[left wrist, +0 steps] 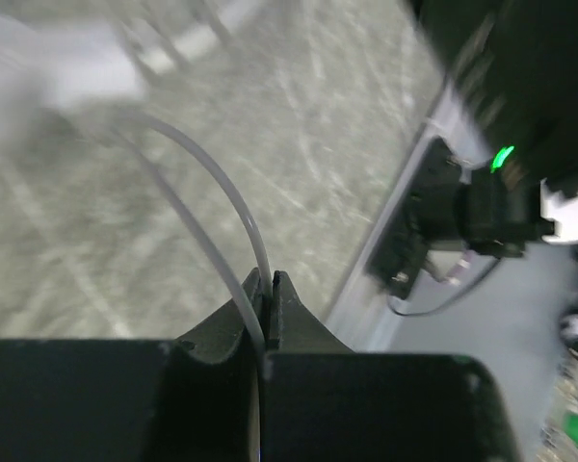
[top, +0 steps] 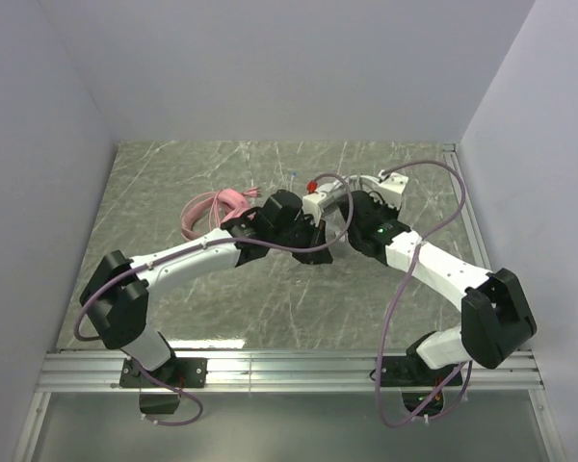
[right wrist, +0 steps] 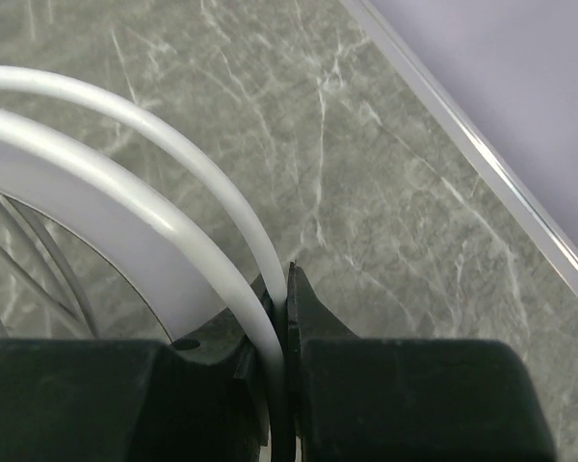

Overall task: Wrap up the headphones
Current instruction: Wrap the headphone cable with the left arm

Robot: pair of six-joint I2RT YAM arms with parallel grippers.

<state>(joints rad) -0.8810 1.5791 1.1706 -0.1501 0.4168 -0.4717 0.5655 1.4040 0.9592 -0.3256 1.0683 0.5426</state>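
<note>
White over-ear headset (top: 323, 204) looks mid-wrap: right gripper (right wrist: 287, 284) clamps its headband (right wrist: 125, 188), left gripper (left wrist: 268, 289) pinches the thin cable (left wrist: 246, 219) (next: loop it).

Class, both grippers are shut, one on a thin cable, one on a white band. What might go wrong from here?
The left gripper pinches the thin cable at its fingertips only; a pull between the arms might slip or strain it.
The right gripper holds the smooth white headband at its tips, so it may twist or slide out.
The pink headset lies close beside the left arm and could get snagged.
</note>
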